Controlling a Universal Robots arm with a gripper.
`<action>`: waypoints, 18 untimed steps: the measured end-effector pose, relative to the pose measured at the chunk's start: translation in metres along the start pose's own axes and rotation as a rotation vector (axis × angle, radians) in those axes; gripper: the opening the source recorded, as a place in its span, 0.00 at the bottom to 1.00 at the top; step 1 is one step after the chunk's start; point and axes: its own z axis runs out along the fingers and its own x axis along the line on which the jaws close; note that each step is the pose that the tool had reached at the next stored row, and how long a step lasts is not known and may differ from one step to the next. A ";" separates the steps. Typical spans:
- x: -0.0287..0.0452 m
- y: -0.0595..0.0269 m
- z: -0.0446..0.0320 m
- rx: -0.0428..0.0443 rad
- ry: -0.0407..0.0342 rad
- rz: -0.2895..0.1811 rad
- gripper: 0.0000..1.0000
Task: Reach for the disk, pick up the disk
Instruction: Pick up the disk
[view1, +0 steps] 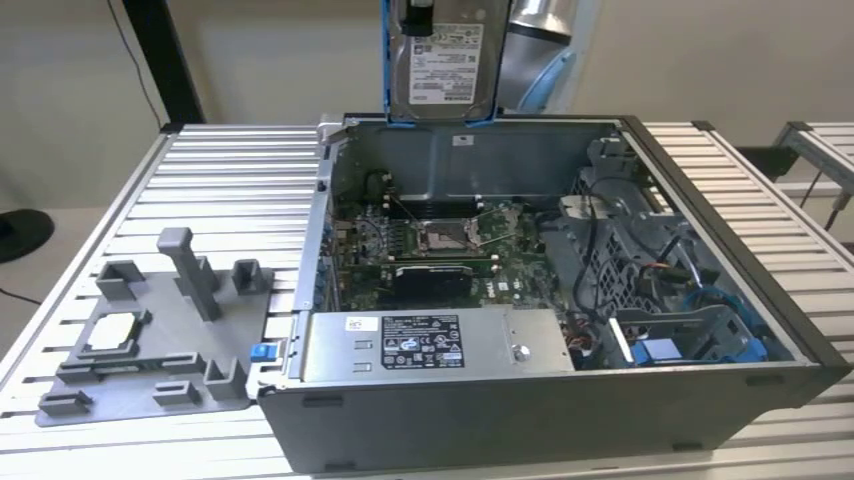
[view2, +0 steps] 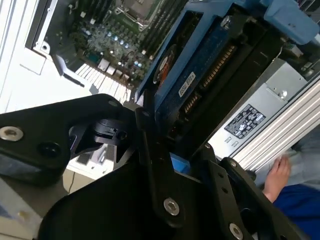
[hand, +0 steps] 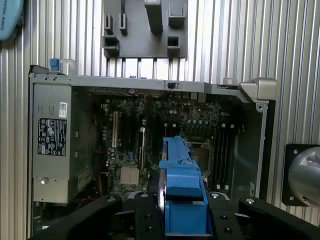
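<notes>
1. Above the open computer case (view1: 534, 300), the disk (view1: 445, 62) hangs upright in my grip, well clear of the case's rim, label face toward the exterior camera.
2. Reach and pick-up both look done: the disk touches nothing in the case or on the slatted table (view1: 200, 170).
3. My gripper (hand: 182, 220) is clamped on the blue bracket (hand: 181, 185) at the disk's edge; the fingers (hand: 145, 220) sit narrow, pressed against either side of it.
4. From the second wrist view, the disk's underside (view2: 200, 75) runs out from my jaws over the motherboard (view2: 100, 35).
5. Grey fixture plate (view1: 147, 340) sits beside the case, not involved.
6. A person's hand (view2: 277, 175) shows near the table edge in the second wrist view.
</notes>
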 end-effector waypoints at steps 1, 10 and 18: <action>0.0001 -0.0046 0.0002 0.0000 0.0000 0.000 0.00; 0.0011 -0.0445 0.0017 0.0000 -0.0001 0.000 0.00; 0.0020 -0.0809 0.0034 0.0000 -0.0001 0.000 0.00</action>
